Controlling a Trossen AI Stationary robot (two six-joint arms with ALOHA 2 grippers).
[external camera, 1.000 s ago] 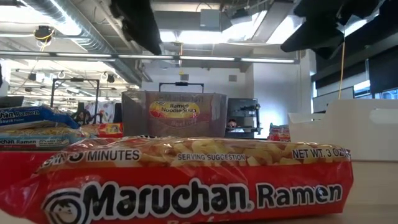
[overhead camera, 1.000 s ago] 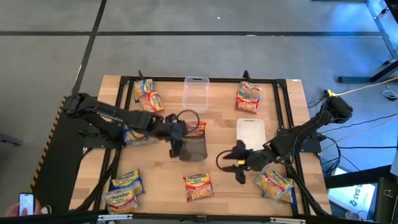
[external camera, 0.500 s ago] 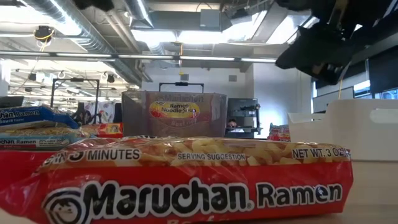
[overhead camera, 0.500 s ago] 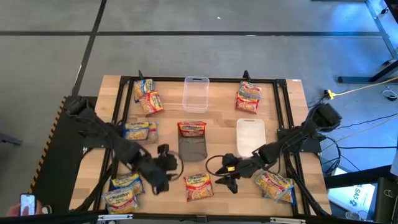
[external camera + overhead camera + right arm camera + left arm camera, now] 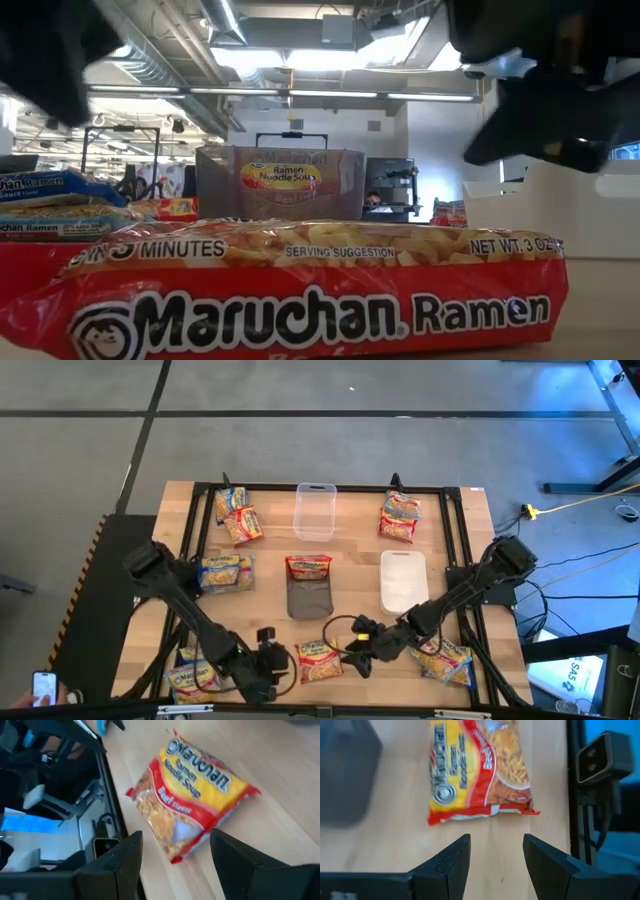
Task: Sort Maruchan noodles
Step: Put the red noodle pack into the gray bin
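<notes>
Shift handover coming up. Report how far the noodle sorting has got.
Done: one red packet lies at the grey container. In hand: nothing held; the left gripper and right gripper, jaws open, flank the red packet at the front edge. Left: the pairs far left, front left, front right, far right and mid-left.

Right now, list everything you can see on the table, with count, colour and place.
Red-label ramen packet: one, near edge centre, between both pincers.
Red packet in grey bin: one, table centre.
Far-left packets: two, red and blue.
Left packets: two, mid-left.
Near-left packets: two, blue.
Far-right packets: two, red.
Near-right packets: about two.
Clear container: one, far centre.
White container: one, right of centre.
Left pincer: open.
Right pincer: open.
</notes>
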